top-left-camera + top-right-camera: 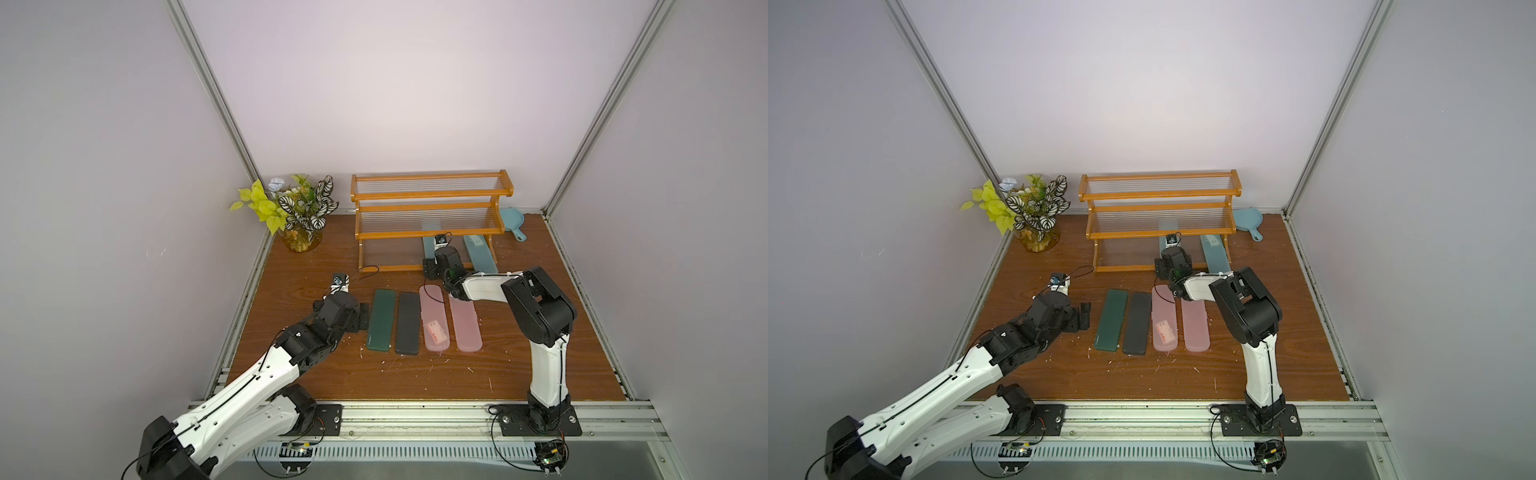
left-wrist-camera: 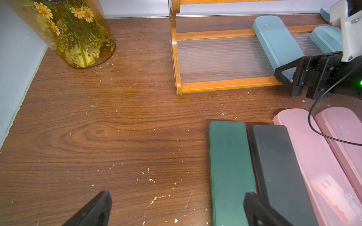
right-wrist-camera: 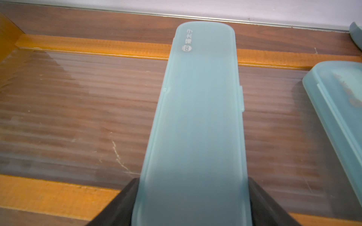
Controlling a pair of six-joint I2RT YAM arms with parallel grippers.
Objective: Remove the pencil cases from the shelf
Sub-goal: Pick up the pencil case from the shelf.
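Looking down, I see my right gripper (image 3: 193, 184) pinching a teal pencil case (image 3: 195, 117) on the shelf (image 3: 58, 189); my left gripper (image 2: 177, 195) is open.

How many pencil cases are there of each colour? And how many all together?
Dark green case: 1
Black case: 1
Pink cases: 2
Teal cases: 2
Total: 6
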